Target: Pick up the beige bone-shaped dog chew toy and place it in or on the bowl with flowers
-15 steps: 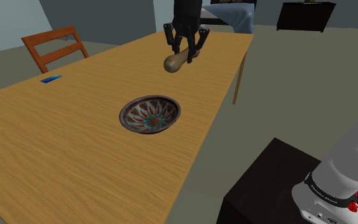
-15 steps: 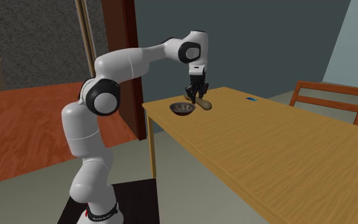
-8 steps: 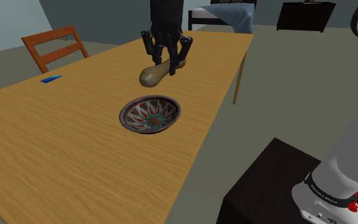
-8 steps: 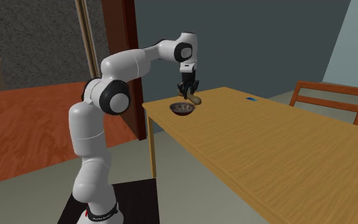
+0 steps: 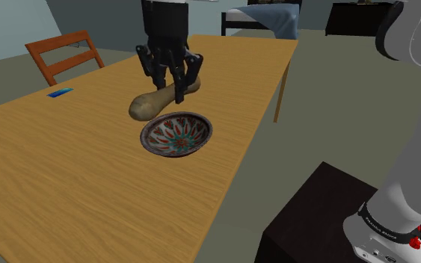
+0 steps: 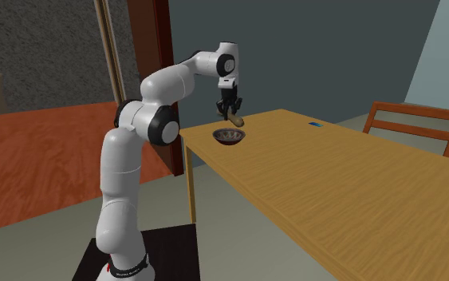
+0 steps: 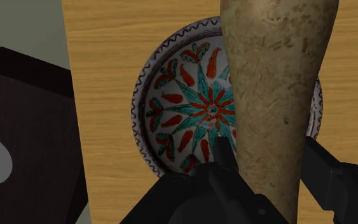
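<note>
Across comes the gripper (image 5: pixel 170 88), bone toy (image 5: pixel 147 104) clamped tight, and the flowered bowl (image 5: pixel 195 137), well off a second ago, now sits right beneath the fingers.

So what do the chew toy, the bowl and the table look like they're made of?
The chew toy: beige, matte, with a rough fibrous speckle, possibly rawhide, but I can't be sure. The bowl: probably painted ceramic, pale with red and teal petals. The table: wood, judging by the visible grain, with a smooth finish.

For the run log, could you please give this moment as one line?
gripper: shut on bone toy | bone toy: lifted, above bowl | release: not yet done
</note>
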{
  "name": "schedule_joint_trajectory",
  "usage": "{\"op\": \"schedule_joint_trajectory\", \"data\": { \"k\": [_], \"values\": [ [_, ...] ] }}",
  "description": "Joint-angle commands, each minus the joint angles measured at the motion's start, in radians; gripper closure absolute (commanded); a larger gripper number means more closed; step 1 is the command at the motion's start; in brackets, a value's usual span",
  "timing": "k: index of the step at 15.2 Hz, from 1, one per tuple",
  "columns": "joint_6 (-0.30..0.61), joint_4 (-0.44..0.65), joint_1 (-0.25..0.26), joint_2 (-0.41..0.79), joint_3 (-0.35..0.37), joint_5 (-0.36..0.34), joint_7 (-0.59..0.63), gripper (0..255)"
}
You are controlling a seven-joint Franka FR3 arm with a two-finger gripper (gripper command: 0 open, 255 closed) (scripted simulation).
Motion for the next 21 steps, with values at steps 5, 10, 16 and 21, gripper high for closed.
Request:
{"op": "schedule_joint_trajectory", "data": {
  "k": [5,10,16,21],
  "values": [
    [0.099,-0.137,-0.028,-0.048,-0.003,0.033,-0.012,255],
    [0.177,-0.24,-0.044,-0.078,-0.007,0.054,-0.025,255],
    [0.208,-0.278,-0.049,-0.087,-0.008,0.06,-0.03,255],
    [0.208,-0.278,-0.049,-0.088,-0.008,0.06,-0.03,0]
  ]
}}
